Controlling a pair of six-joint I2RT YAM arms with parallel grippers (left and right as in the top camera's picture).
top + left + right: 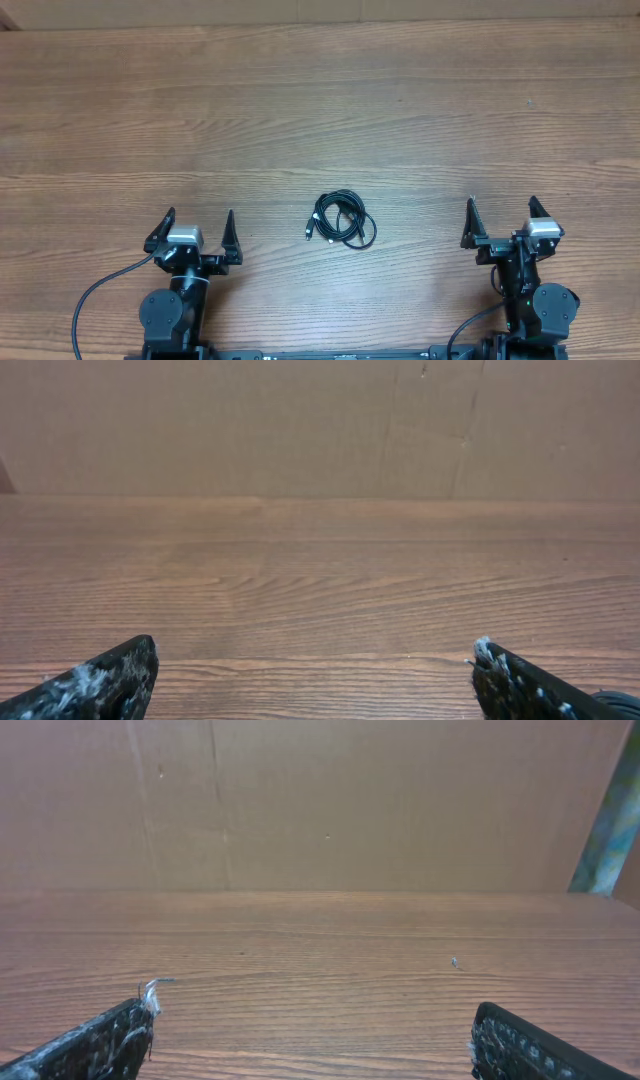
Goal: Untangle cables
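The cables lie as one small bundle of thin black loops on the wooden table, near its front middle, with small plug ends on the bundle's left side. My left gripper stands open to the left of the bundle, well apart from it. My right gripper stands open to the right, also well apart. In the left wrist view the left gripper has only bare wood between its fingers. The right wrist view shows the right gripper open over bare wood too. Only the left wrist view shows a bit of the cables, at its lower right edge.
A brown cardboard wall closes off the far side of the table in both wrist views. A thick black wire runs from the left arm's base. A small pale speck lies on the wood ahead of the right gripper.
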